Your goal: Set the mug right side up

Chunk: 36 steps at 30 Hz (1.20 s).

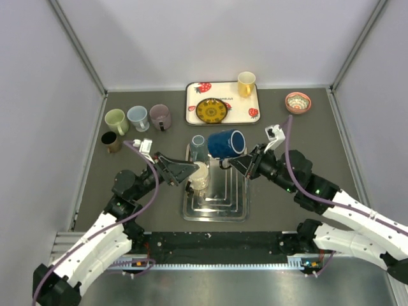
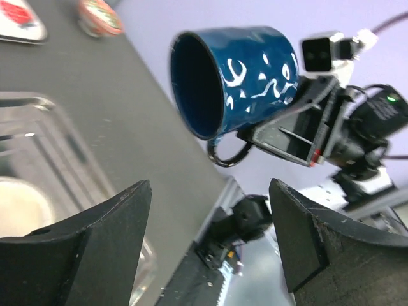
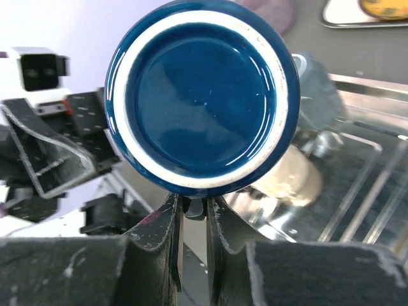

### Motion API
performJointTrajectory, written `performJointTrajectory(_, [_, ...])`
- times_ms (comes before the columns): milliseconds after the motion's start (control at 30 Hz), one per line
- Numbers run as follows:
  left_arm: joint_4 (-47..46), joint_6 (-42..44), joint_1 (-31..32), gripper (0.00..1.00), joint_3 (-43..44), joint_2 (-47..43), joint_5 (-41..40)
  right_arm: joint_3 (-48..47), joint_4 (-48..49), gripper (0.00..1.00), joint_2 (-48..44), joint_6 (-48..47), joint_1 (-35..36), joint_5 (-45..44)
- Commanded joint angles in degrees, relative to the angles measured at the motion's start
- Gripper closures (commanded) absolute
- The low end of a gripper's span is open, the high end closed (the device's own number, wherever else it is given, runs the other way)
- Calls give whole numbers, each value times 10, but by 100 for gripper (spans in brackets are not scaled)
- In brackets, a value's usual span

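Note:
The dark blue mug [image 1: 226, 143] with white markings hangs in the air on its side above the metal tray [image 1: 217, 213], its mouth turned left. My right gripper [image 1: 228, 162] is shut on the mug's handle; in the right wrist view the mug's base [image 3: 201, 95] fills the frame above my right gripper [image 3: 194, 207], whose jaws pinch the handle. My left gripper [image 1: 191, 175] stands open just left of the mug, high over the tray. The left wrist view shows the mug [image 2: 242, 76] ahead of and above my left gripper [image 2: 210, 236], with nothing between its fingers.
A cream mug [image 1: 201, 175] and a grey-blue cup [image 1: 198, 148] stand on the metal tray. Green [image 1: 116, 120], light blue [image 1: 138, 116], mauve [image 1: 160, 116] and dark [image 1: 111, 141] mugs stand far left. A strawberry tray [image 1: 191, 108] carries a yellow plate [image 1: 211, 110] and a yellow mug [image 1: 246, 83]. A pink bowl [image 1: 298, 102] sits far right.

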<state>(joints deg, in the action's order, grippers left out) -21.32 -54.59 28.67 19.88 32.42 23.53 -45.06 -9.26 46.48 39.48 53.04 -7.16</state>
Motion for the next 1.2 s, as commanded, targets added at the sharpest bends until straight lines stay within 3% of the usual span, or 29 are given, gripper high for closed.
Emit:
performJointTrajectory(0, [-178,-49,40,21,1,40,54,29,230,100,-30,57,-17,91])
performJointTrajectory(300, [-234,-34,118,22,25,120,27,106,424,100,-20,161,-58,165])
performJointTrajectory(500, [-209,-19,133,24,62,149,3,110,472,100,-2,176,-60,195])
performJointTrajectory(867, [-310,-72,137,30,80,203,-19,118,502,100,23,188,-60,222])
performJointTrajectory(1033, [-336,-90,137,37,85,210,-30,122,502,100,27,184,-60,227])
performJointTrajectory(1167, [-340,-93,137,53,96,210,-37,125,501,100,31,180,-59,232])
